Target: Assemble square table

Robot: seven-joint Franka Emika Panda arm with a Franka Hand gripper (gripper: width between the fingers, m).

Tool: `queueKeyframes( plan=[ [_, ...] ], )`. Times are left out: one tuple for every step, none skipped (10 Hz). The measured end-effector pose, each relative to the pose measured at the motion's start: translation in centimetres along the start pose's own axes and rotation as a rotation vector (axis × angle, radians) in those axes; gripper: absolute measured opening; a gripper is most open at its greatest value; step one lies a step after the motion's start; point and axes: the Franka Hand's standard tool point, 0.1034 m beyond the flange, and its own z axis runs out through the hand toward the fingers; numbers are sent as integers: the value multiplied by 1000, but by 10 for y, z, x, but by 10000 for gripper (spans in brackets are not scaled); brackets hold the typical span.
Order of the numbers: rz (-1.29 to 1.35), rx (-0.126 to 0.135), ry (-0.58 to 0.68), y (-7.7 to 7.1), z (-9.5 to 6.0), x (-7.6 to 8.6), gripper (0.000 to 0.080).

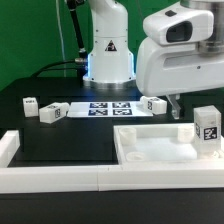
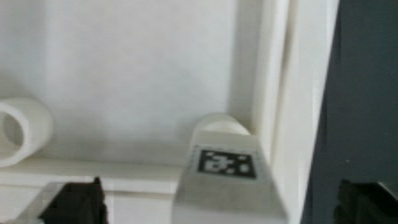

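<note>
The square white slab (image 1: 150,148) lies on the black table at the exterior view's right. One white tagged leg (image 1: 208,128) stands upright at the slab's right edge. It shows in the wrist view (image 2: 222,165) between my fingers, with a gap on each side. My gripper (image 1: 178,108) hovers over the slab's right part, open and empty; in the wrist view (image 2: 221,205) both dark fingertips (image 2: 75,200) stand wide apart. A round corner socket (image 2: 15,130) shows on the slab (image 2: 143,80). Three more legs lie on the table: two at the left (image 1: 30,104) (image 1: 52,113), one behind the slab (image 1: 153,105).
The marker board (image 1: 100,108) lies flat in front of the robot base (image 1: 108,55). A long low white border wall (image 1: 60,180) runs along the table's front and left side.
</note>
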Motion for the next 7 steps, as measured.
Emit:
queueKeyframes(
  plan=[
    [15, 3, -3, -2, 7, 3, 649],
    [25, 4, -10, -5, 13, 3, 649],
    [39, 6, -10, -5, 13, 3, 649],
    [49, 5, -9, -8, 13, 3, 649],
    [59, 5, -10, -8, 14, 3, 649],
    [67, 5, -11, -7, 14, 3, 523],
    [97, 5, -11, -8, 14, 3, 385]
  ],
)
